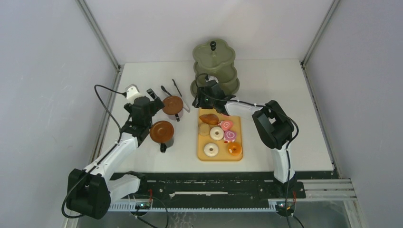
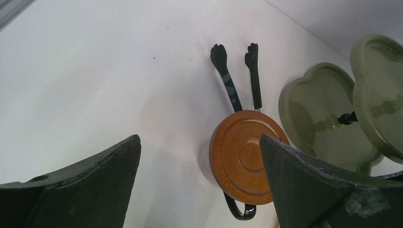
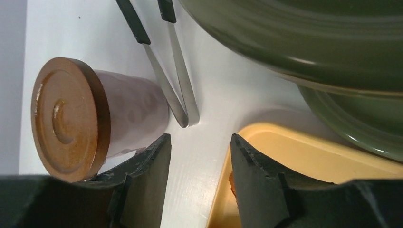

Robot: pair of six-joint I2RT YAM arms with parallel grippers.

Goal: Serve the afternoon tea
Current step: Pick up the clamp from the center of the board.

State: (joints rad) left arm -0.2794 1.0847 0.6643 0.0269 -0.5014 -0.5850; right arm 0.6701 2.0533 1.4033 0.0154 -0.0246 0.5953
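Observation:
The olive-green three-tier stand (image 1: 215, 71) with a black knob stands at the back. Several pastries lie on the orange-yellow tray (image 1: 237, 126): a brown bun (image 1: 208, 118), pink swirl cakes (image 1: 226, 125) and donuts (image 1: 211, 149). Two brown cups, each with a round saucer on top, stand left of the tray: the far cup (image 1: 173, 105) and the near cup (image 1: 162, 131). My left gripper (image 1: 153, 97) is open and empty just left of the far cup (image 2: 247, 156). My right gripper (image 1: 198, 102) is open and empty over the tray's far left corner (image 3: 304, 156), between the far cup (image 3: 71, 118) and the stand (image 3: 332, 47).
Black tongs (image 1: 171, 89) lie behind the far cup and show in both wrist views (image 2: 235, 78) (image 3: 171, 85). A white camera and its cable sit on the left arm's wrist. Grey walls close in the table on three sides.

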